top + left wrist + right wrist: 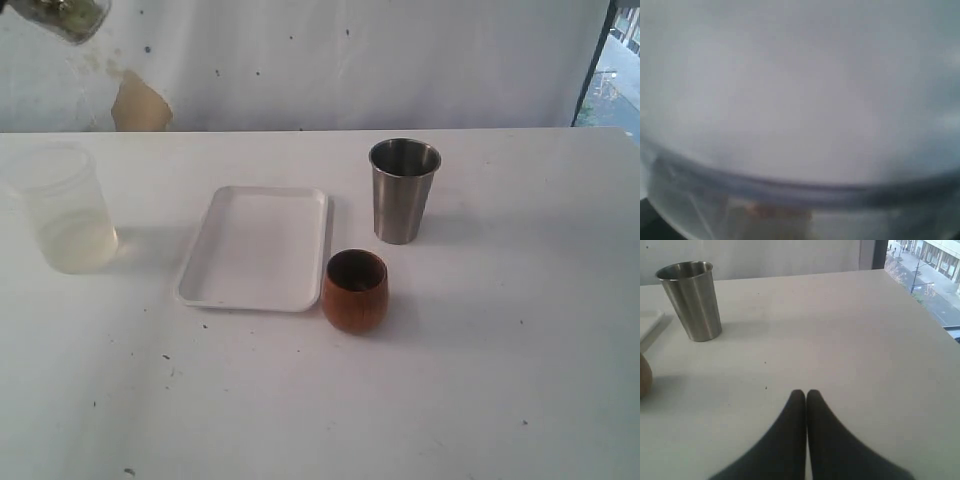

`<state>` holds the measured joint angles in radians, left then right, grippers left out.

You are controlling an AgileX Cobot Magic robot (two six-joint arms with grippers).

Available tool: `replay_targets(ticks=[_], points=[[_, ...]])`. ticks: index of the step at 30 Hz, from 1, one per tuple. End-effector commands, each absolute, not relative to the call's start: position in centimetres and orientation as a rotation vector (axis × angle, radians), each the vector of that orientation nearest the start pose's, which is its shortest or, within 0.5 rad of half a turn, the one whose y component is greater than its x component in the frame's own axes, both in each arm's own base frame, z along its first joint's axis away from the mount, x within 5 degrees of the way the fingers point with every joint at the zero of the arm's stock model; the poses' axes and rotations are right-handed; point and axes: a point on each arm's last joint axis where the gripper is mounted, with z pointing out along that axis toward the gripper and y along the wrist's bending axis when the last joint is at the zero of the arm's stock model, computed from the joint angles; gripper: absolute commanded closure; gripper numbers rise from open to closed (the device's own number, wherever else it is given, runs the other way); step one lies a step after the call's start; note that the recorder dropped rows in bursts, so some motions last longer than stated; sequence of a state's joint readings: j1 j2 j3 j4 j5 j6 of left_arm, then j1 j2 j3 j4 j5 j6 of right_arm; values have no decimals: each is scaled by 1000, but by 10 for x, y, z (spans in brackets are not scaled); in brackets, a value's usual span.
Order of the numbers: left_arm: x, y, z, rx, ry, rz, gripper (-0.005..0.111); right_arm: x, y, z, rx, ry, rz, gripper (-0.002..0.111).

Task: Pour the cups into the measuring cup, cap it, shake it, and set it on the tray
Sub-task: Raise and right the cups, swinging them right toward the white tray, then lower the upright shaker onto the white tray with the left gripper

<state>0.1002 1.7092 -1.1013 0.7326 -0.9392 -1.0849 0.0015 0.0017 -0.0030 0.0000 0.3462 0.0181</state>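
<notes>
Left pincer: I can't see its fingers. The left wrist view is filled with blurred clear plastic right at the lens. That is the measuring cup [800, 205], so I judge the pincer is clamped around it, wide, on the cup's body.

Right pincer [806, 393]: fingers pressed together, holding nothing, well above the bare table [500, 360], out to the right of the tray.

Measuring cup [62, 17]: up in the air, tilted, high and far left of the tray [255, 245], half cut off by the frame corner. It has greenish-brown stuff inside. It's too blurred for me to tell whether the cap is on.

Steel tumbler [403, 190]: upright, right of the tray, toward its far corner and a little apart.

Wooden cup [354, 291]: upright, just beside the tray's near right corner. I can't tell if it touches. The inside looks dark and empty.

Frosted plastic cup [62, 208]: left of the tray, well apart, not part of the job.

Progress, my read: both pours look done, with both cups parked and the contents in the measuring cup. A raised, tilted, blurred cup suggests the shake step. Capping is unconfirmed. What's left is to finish the shake and set the cup on the tray, which holds nothing yet.
</notes>
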Motion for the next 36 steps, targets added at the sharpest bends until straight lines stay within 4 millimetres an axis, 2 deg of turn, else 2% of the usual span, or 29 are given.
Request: replay_targets(ticks=[1,6,9,12,14,17,25,30,34,36], points=[[381,-51,301,198,1487,-810,107,54,0,182,20,1826,17,108],[380,-112,268,437,1569,-779,107,54,0,182,20,1826,17,108],[379,-144,247,567,1620,-677,107,54,0,182,20,1826,17,108],[383,-161,222,625,1745,-573,107,54,0,182,20,1826,17,108],[384,-171,209,643,1784,-574,107,54,0,182,20,1826,17,108],[385,-177,194,671,1787,-600,107,54,0,182,20,1826,17,108],[391,-177,165,682,1839,-568,107,54,0,182,20,1826,17,108],[391,-182,151,668,1808,-650,106,54,0,182,20,1826,17,108],[394,-181,150,655,1784,-633,87,54,0,182,20,1826,17,108],[394,-181,150,663,1777,-618,66,54,0,182,20,1826,17,108]])
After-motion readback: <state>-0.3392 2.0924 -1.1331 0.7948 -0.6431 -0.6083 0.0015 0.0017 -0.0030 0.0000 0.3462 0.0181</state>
